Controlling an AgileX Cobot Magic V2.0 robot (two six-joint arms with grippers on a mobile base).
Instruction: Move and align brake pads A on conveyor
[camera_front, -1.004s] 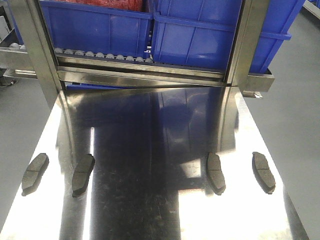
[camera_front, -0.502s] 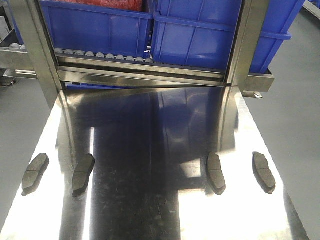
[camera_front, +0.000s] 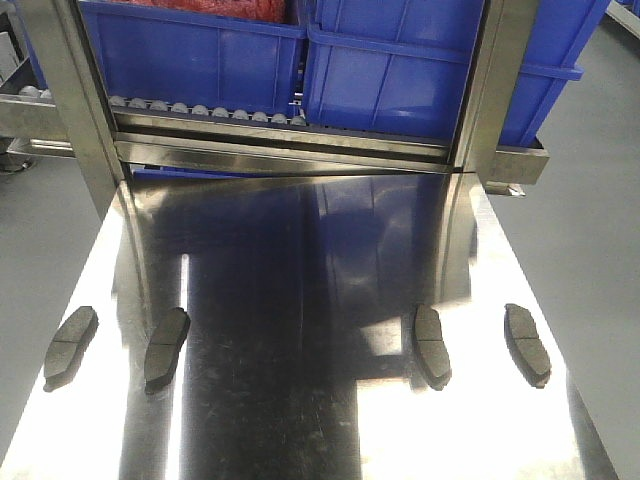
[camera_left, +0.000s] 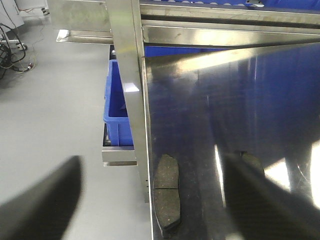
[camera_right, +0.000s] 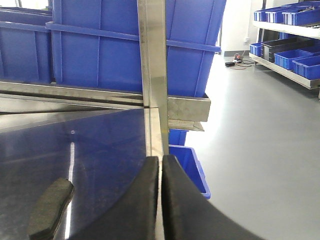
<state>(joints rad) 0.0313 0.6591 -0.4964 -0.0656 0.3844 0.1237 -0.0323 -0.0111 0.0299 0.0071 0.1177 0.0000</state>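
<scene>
Four brake pads lie flat on the shiny steel worktop (camera_front: 300, 410), in a loose row across the lower part of the front view. The far-left pad (camera_front: 70, 348) and the inner-left pad (camera_front: 166, 349) sit near each other at lower left, both leaning slightly to the right. The inner-right pad (camera_front: 432, 346) and the far-right pad (camera_front: 527, 345) sit at lower right, leaning the other way, well apart from the left pair. Each shows a thin groove across its middle. Along the top of the frame, blue bins (camera_front: 200, 55) rest on a roller rack (camera_front: 200, 110) between steel uprights (camera_front: 75, 120).

In the left wrist view the left claw (camera_left: 150, 162) is spread wide, its blurred dark fingers (camera_left: 45, 200) at lower left and lower right. The far-left pad (camera_left: 166, 192) lies between them at the worktop's edge, untouched. The inner-left pad (camera_left: 250, 160) peeks out from behind the finger at lower right.

In the right wrist view the right claw (camera_right: 160, 162) has its fingers pressed almost together with only a thin slit between, gripping nothing. One brake pad (camera_right: 50, 207) lies at lower left, apart from the claw; which of the four it is I cannot tell
</scene>
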